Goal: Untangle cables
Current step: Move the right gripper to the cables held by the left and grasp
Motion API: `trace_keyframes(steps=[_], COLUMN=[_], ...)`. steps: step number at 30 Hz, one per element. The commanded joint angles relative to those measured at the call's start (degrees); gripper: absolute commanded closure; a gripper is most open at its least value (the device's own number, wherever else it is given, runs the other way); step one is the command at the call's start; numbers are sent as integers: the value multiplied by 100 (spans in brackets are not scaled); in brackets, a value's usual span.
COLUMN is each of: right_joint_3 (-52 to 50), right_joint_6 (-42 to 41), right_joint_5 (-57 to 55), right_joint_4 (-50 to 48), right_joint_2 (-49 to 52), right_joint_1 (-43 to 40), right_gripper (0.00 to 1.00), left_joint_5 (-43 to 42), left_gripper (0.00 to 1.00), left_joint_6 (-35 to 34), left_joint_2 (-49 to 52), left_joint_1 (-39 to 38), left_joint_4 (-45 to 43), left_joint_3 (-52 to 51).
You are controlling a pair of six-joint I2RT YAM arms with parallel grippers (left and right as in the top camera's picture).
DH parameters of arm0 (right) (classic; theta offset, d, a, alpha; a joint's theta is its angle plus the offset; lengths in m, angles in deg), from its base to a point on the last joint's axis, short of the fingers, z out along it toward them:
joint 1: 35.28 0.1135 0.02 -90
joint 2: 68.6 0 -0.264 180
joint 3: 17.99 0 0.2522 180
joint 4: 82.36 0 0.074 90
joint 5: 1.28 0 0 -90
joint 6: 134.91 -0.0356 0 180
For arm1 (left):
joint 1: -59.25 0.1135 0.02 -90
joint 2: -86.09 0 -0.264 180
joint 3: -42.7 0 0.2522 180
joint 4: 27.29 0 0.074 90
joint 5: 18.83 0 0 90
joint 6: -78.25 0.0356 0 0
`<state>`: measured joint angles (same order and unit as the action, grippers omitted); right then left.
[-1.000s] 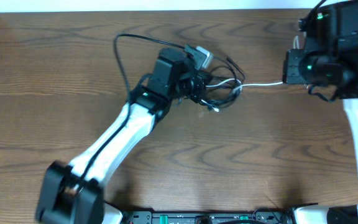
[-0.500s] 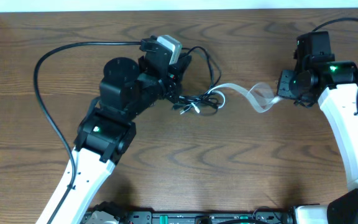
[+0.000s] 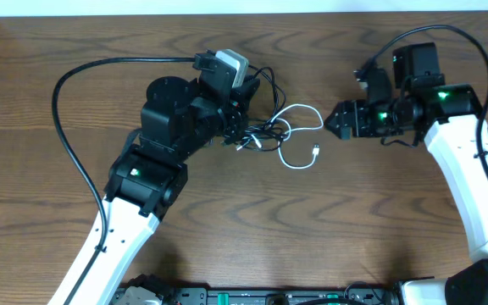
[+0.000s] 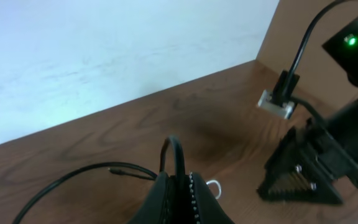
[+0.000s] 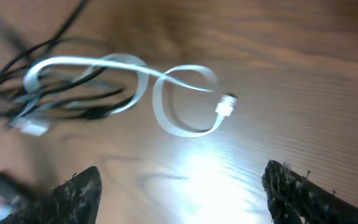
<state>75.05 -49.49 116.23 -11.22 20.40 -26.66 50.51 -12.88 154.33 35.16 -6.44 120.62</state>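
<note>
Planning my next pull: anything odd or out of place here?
Nothing damaged. The white cable lies in loose curls, plug end free, its other end buried in the black cables pinched by the left gripper. The right gripper is open, empty.

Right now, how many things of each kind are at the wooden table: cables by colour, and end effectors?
thin white cable with a small plug: 1
tangled bundle of thin black cords: 1 (single cords cannot be counted)
end effectors: 2 (left end effector shut on the bundle, right end effector open)
total: 4
</note>
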Motion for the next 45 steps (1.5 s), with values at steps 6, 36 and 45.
trace_keyframes(steps=[6, 36, 45], right_joint_3=[-332, -1318, -1294], right_joint_6=[-28, -315, -153], right_joint_5=[271, -35, 4], right_joint_4=[-597, -2052, -1832], right_joint_2=[-9, -48, -570], right_joint_1=[669, 1401, 1051], right_gripper=[19, 99, 99], left_joint_5=[-286, 249, 507], left_gripper=[92, 92, 92], left_joint_6=[-284, -378, -256], left_joint_2=[-15, -7, 61], left_joint_1=[-37, -286, -289], left_joint_4=[-319, -267, -101], left_joint_3=[48, 144, 144])
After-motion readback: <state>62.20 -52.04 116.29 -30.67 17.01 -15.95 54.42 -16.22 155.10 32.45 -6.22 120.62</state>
